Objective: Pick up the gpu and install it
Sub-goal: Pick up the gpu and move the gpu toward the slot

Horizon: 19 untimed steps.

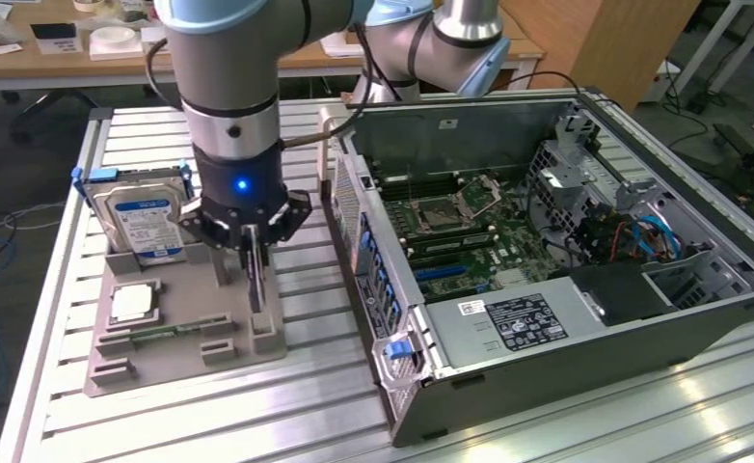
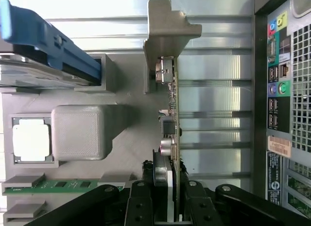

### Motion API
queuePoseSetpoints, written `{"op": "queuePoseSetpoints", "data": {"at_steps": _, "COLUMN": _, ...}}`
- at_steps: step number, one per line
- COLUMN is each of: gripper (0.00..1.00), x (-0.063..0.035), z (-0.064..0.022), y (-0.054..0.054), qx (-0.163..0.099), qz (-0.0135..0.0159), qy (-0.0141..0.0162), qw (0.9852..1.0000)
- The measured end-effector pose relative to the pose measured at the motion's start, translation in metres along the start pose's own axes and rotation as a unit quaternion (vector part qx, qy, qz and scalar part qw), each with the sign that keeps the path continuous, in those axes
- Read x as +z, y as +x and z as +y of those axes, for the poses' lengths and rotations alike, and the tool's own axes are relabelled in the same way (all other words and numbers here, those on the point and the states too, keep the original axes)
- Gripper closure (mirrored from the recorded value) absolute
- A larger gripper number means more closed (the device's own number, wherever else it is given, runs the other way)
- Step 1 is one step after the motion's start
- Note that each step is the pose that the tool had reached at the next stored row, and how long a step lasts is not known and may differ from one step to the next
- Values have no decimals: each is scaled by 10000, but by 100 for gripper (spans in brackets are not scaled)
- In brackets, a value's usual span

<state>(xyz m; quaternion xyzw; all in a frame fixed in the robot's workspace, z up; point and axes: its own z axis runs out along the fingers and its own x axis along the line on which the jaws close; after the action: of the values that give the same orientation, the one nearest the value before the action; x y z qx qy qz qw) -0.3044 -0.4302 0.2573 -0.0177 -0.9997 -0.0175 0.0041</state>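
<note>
On the grey holder [image 1: 172, 338], thin dark gpu [image 2: 174, 109], upright and edge-on, in the closed grip of the end effector [image 2: 167, 189]

On the slatted metal tabletop [image 1: 158, 424], the grey plastic fixture tray [image 1: 172, 362] lies to the exterior view's left of the open black computer case [image 1: 583, 347]. On the tray, the silver hard drive [image 1: 139, 217] stands farthest back. The square silver processor chip [image 1: 134, 303] lies in front of it. The thin dark gpu card [image 1: 256, 285] stands edge-on on the case side, clamped in the black gripper [image 1: 251, 253].
</note>
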Motion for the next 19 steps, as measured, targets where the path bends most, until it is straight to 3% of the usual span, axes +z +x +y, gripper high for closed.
{"op": "queuePoseSetpoints", "data": {"at_steps": 9, "gripper": 72, "x": -83, "z": 3, "y": 1, "qx": -130, "qz": 6, "qy": 2, "qw": 9999}}
{"op": "queuePoseSetpoints", "data": {"at_steps": 19, "gripper": 72, "x": -417, "z": 14, "y": 4, "qx": -130, "qz": 5, "qy": 17, "qw": 9999}}
